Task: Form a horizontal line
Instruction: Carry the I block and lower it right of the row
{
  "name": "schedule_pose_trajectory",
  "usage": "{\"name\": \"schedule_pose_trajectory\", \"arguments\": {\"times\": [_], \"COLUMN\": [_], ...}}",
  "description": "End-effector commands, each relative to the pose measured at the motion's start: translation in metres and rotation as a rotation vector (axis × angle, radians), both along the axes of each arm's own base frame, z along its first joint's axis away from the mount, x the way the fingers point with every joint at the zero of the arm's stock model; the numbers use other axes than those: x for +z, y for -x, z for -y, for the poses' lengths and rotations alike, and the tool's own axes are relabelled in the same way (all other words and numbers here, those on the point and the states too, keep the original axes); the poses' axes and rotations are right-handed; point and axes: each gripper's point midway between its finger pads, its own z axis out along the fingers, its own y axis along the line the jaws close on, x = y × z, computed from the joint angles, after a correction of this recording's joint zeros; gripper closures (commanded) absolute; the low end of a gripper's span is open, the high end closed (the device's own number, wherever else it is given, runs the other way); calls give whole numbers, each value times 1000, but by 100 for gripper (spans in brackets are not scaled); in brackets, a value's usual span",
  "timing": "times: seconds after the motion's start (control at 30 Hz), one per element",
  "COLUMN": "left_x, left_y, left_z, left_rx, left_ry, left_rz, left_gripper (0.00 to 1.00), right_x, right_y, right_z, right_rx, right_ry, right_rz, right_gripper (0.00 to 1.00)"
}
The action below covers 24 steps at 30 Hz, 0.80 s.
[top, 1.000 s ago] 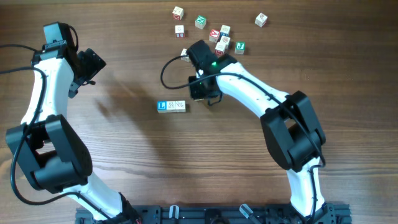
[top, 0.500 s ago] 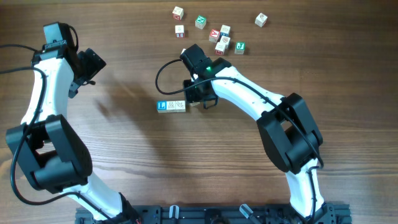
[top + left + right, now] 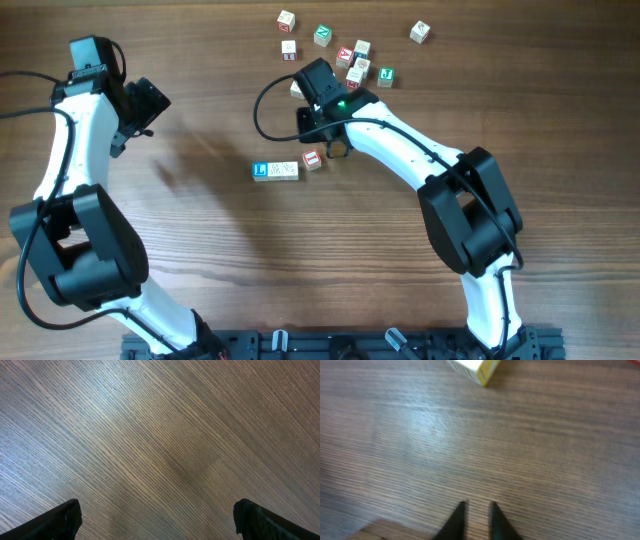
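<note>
The horizontal line (image 3: 275, 171) lies at mid-table: a blue-faced "L" cube and two pale cubes set edge to edge. A red-faced cube (image 3: 312, 159) lies turned, just off the row's right end and a little farther back, not in line. My right gripper (image 3: 328, 146) hovers just behind and right of the red cube. In the right wrist view its fingers (image 3: 476, 510) are nearly together with nothing between them, and a pale cube with a yellow side (image 3: 475, 367) lies ahead. My left gripper (image 3: 150, 100) is far left, open and empty over bare wood (image 3: 160, 525).
Several loose letter cubes lie at the back: a pale one (image 3: 287, 19), a green-faced one (image 3: 322, 36), a cluster around (image 3: 356, 62), a green one (image 3: 386, 76) and a pale one (image 3: 420, 33). Another pale cube (image 3: 297, 88) sits beside the right wrist.
My right gripper moved left and forward with the red-faced cube at its tips, bringing it close to the row's right end. It then drew back, leaving the cube on the table. The left arm is still.
</note>
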Motion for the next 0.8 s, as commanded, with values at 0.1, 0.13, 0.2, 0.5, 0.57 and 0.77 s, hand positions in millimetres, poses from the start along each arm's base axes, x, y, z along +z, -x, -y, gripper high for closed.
{"name": "schedule_pose_trajectory", "arguments": {"times": [0.1,0.13,0.2,0.5,0.57,0.77], "left_x": [8,8,8,8,8,8], "left_y": [-3,-3,-3,-3,-3,-3], "left_z": [0,0,0,0,0,0], "left_rx": [1,1,1,1,1,1], "left_ry": [-4,-4,-4,-4,-4,-4], "left_rz": [22,22,22,22,22,22], "left_gripper": [0,0,0,0,0,0], "right_x": [25,25,24,21,18,11], "right_y": [2,3,2,-17,-12,-15], "right_z": [-15,-15,-15,6,9,15], "right_rx": [142,144,143,-36,-35,-53], "right_ry": [-53,-50,-50,-8,7,22], "right_rz": [30,27,28,64,42,61], "right_gripper": [96,96,96,96,96,96]}}
